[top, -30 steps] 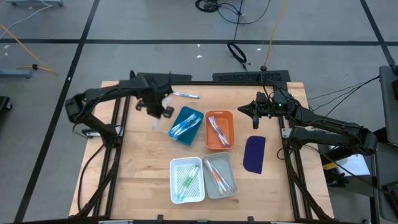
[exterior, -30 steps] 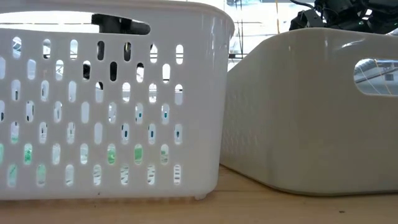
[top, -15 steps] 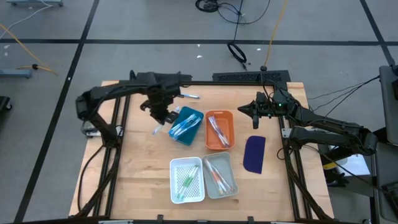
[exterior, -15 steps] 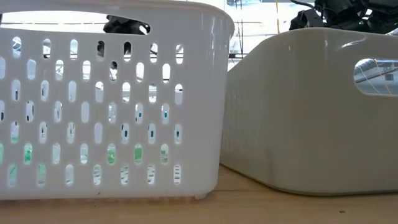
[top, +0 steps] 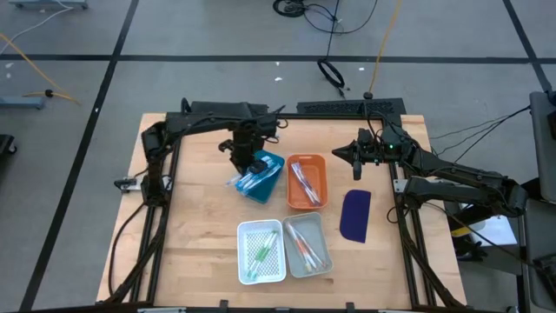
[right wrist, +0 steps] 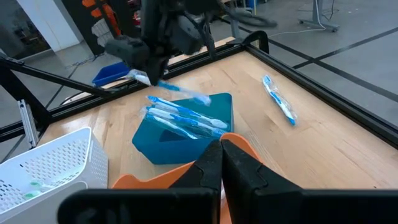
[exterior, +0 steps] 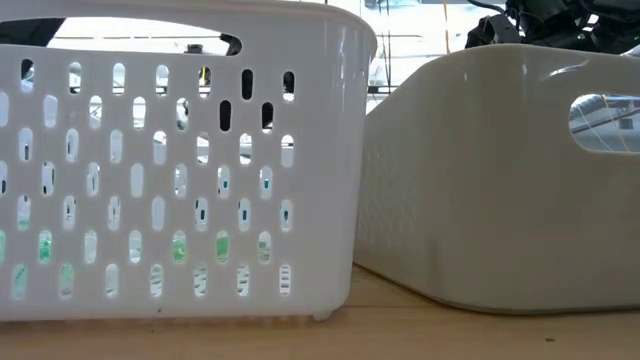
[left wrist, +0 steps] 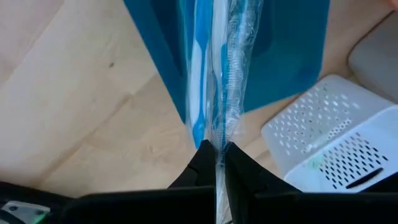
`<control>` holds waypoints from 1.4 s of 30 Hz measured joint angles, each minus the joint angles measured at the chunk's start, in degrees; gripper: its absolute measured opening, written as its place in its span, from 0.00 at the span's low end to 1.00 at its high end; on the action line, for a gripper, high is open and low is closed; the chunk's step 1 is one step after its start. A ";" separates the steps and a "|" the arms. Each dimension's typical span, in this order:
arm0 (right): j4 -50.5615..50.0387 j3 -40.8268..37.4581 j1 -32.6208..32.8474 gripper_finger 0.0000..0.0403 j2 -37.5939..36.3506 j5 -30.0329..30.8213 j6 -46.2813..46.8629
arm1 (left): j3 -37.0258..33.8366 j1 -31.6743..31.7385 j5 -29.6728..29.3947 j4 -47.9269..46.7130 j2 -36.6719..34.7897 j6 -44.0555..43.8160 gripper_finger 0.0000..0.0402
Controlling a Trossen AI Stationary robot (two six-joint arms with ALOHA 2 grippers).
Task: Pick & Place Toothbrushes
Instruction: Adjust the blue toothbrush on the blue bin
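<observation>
**One wrapped brush pinched over the blue tray**

One toothbrush [left wrist: 217, 93], blue and white in a clear wrapper, is clamped between the closed fingers of the left gripper [top: 246, 156], which hangs above the near-left end of the blue tray [top: 271, 179]. From the wrist, the brush runs straight out from the fingertips across the tray's rim and interior. The right wrist view shows it [right wrist: 180, 93] slanting above the other blue toothbrushes [right wrist: 183, 121] heaped in that tray, apart from them.

Beside the blue tray stands the orange tray [top: 306, 182] with its own brushes, just to the right and barely separated. Toward the front edge sit the white perforated basket [top: 261, 252] and the grey tray [top: 307, 244], side by side. A dark blue flat piece [top: 355, 215] lies right of the orange tray. One loose blue toothbrush [right wrist: 278, 99] lies on bare wood near the table's back rail.

Bare tabletop [top: 195, 226] opens left of the trays. The right gripper [top: 354, 155], shut and empty, waits well apart, right of the orange tray.
</observation>
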 joint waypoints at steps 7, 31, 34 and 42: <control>0.00 0.02 0.00 0.00 0.00 -0.02 0.00 | 2.48 0.24 -0.29 -0.12 5.11 1.20 0.00; -0.02 0.02 0.00 0.00 0.00 -0.04 -0.02 | 2.92 0.09 0.07 1.96 6.94 0.13 0.00; -0.02 0.02 0.00 0.00 0.00 -0.04 -0.02 | 2.92 0.09 0.07 3.64 6.96 -0.21 0.00; -0.02 0.02 0.00 0.00 0.00 -0.04 -0.02 | 2.92 0.09 -0.96 4.66 6.96 -0.92 0.00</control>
